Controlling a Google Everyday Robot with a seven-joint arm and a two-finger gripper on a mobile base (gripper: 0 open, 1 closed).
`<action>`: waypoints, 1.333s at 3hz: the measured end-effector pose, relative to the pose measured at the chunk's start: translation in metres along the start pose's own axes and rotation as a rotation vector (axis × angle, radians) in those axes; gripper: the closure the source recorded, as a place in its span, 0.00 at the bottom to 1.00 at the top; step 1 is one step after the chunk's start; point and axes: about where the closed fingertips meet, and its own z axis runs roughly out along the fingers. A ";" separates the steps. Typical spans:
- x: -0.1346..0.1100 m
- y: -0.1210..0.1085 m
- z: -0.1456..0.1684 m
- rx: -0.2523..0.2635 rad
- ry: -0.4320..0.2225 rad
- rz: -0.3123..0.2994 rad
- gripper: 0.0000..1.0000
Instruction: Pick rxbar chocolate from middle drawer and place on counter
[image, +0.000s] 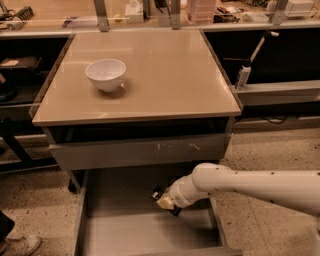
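One gripper (165, 201) sits low inside the open middle drawer (125, 235), just above its grey floor; we cannot tell whether it is open or closed. The rxbar chocolate (157, 194) shows as a dark sliver right against its tip. Well above and beyond, the counter (165, 75) carries a white bowl (106, 74).

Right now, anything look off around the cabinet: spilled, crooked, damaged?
Nothing spilled or broken. The only oddity is the pale scuff marks on the upper drawer front. The white bowl sits upright on the counter. The middle drawer is pulled out, with the gripper down inside it, near its back.
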 end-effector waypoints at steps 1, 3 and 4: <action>-0.011 0.003 -0.059 0.032 0.015 0.016 1.00; -0.026 0.009 -0.090 0.060 0.008 -0.018 1.00; -0.049 0.024 -0.147 0.115 -0.001 -0.047 1.00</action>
